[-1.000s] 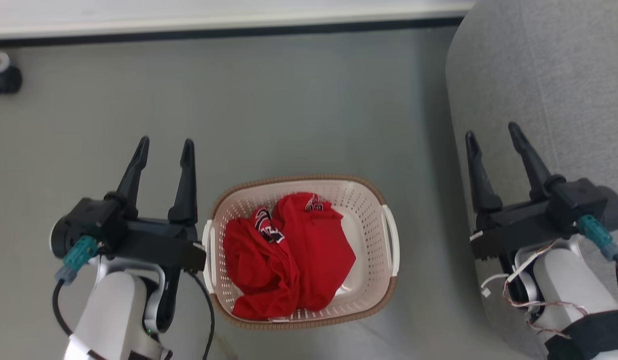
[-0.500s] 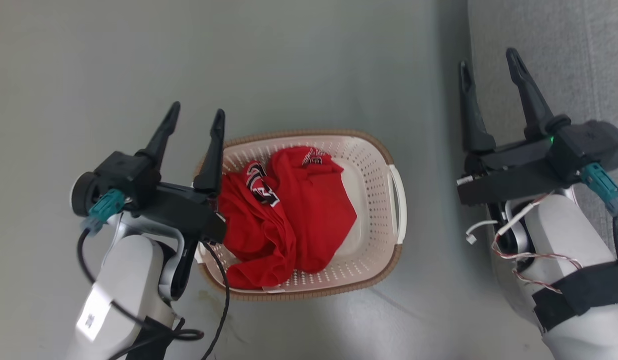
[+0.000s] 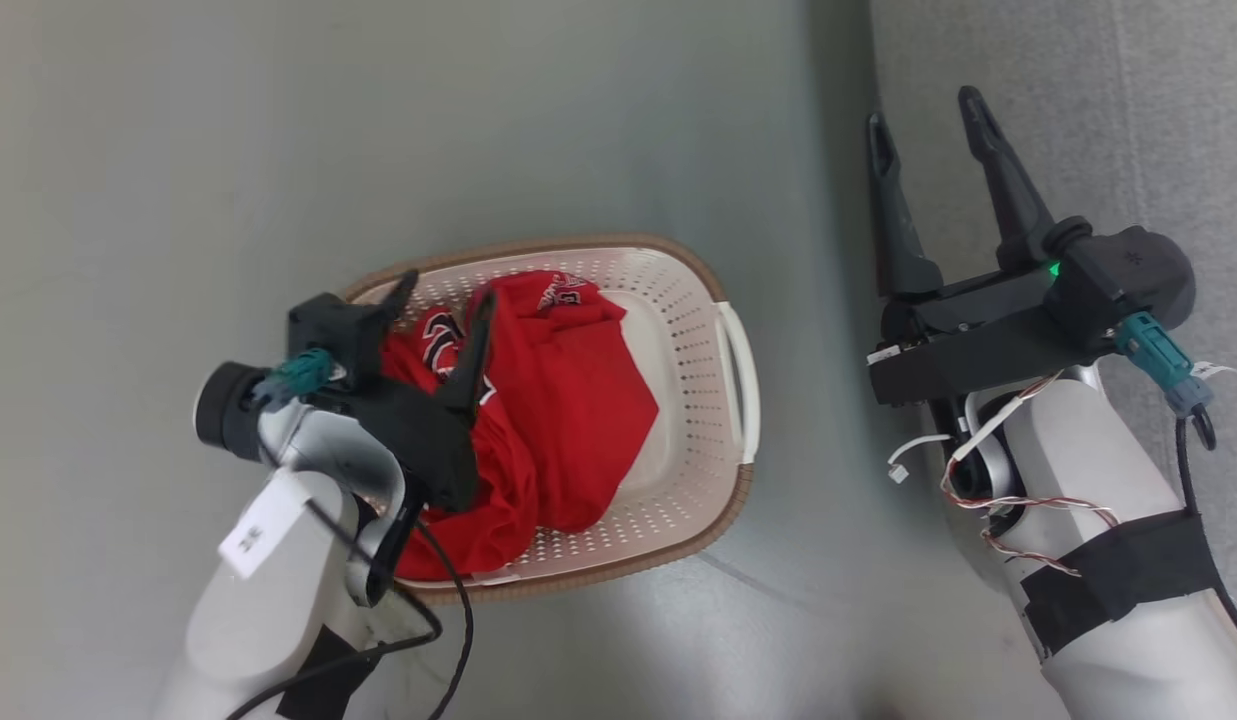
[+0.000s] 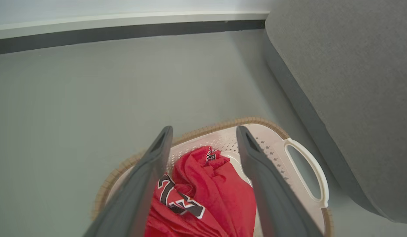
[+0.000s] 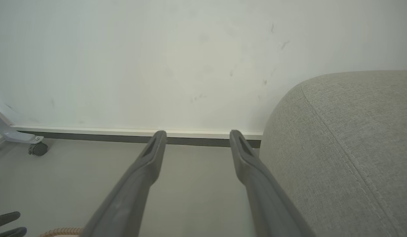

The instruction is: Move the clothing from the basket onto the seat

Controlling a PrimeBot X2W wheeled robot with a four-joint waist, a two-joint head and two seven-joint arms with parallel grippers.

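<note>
1. Plain grey-green floor (image 3: 578, 120), slightly glossy, running up to a white wall (image 5: 190, 59) with a pale skirting strip (image 5: 91, 131) and a dark band under it.
2. Small dark caster (image 5: 38, 148) on a grey metal leg near the floor's far left edge, by the wall.
3. Big grey fabric seat (image 3: 1128, 120) along the floor's right side, rounded edge, stitched seam, near the basket (image 3: 693, 400) with a strip of floor between.
4. Cream perforated basket, brown woven-look rim, white handles, sat on the floor.
5. Red clothing (image 3: 568, 400) bunched inside it, heaped toward the left side; black-and-white lettering peeking from the folds.
6. Left pincer (image 3: 448, 290) spread wide, tipped down over the basket's left edge, fingers either side of the red fabric, nothing pinched; contact hard to tell.
7. Right pincer (image 3: 923, 108) spread wide too, empty, hovering at the seat's edge.
</note>
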